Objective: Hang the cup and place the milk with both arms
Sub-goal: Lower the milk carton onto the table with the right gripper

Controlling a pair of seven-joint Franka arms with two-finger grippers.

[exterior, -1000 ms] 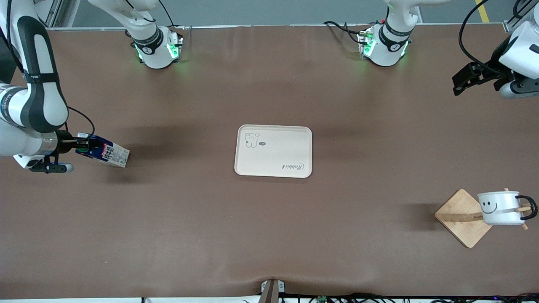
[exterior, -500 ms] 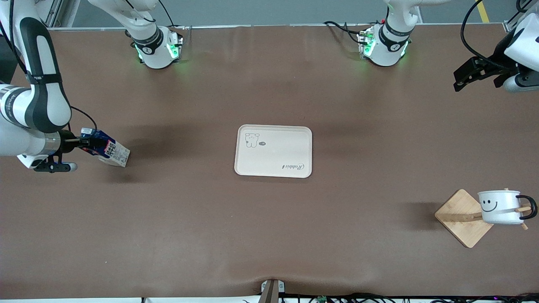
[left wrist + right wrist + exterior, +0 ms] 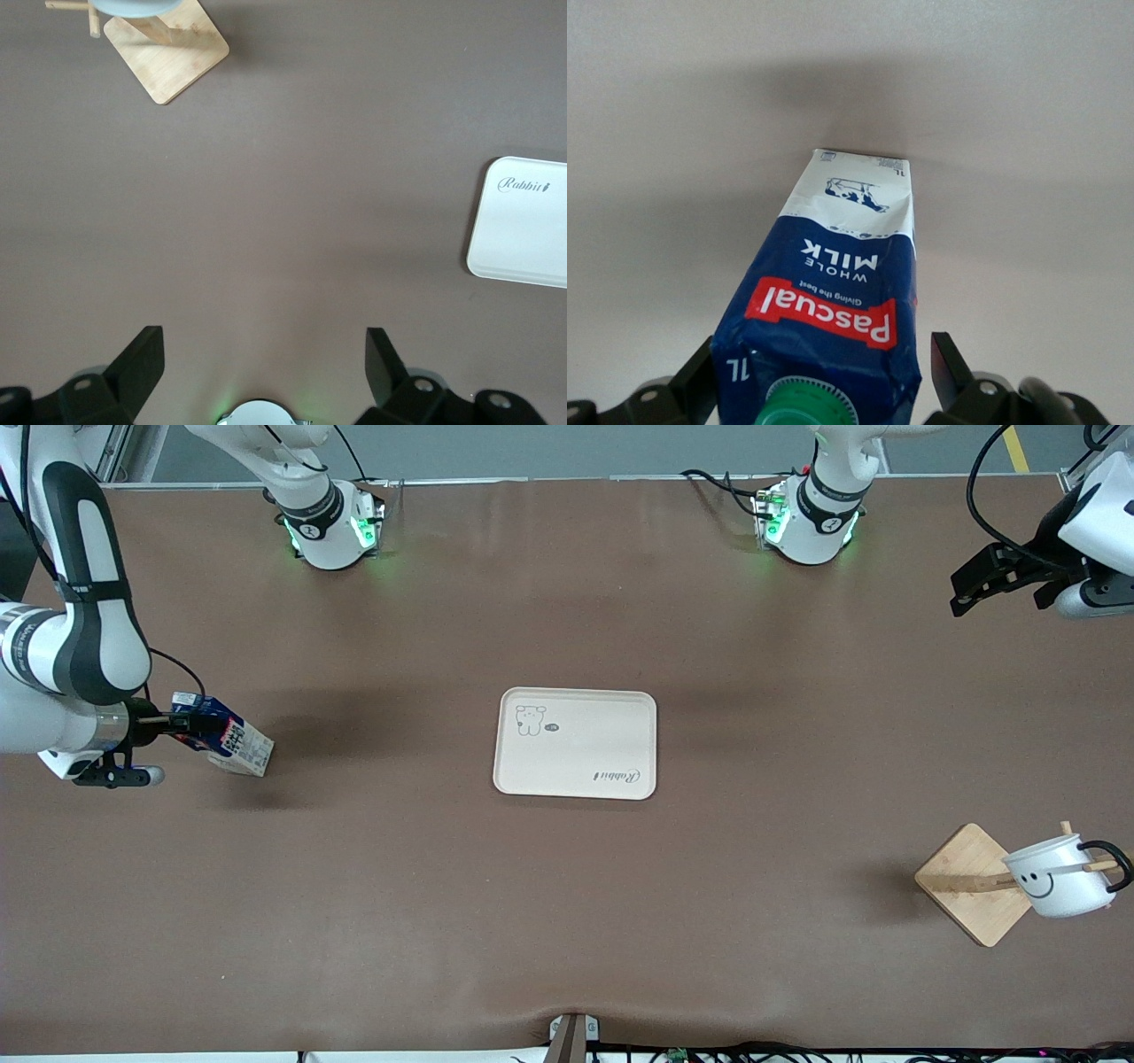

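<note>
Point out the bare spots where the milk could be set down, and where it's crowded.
The cream tray is bare apart from its print. Open tabletop runs between the tray and the wooden cup stand, and from the tray to the milk standing between the right gripper's open fingers. It is crowded only at the stand, where the cup hangs.

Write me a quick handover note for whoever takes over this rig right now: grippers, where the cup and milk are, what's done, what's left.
Right gripper: open around the milk, at the right arm's end of the table.
Left gripper: open, holding nothing, raised over the left arm's end.
Cup: hanging tilted by its handle on the wooden rack. Hanging looks done.
Tray: mid-table, nothing on it.
Left: placing the milk, probably on the tray.
</note>
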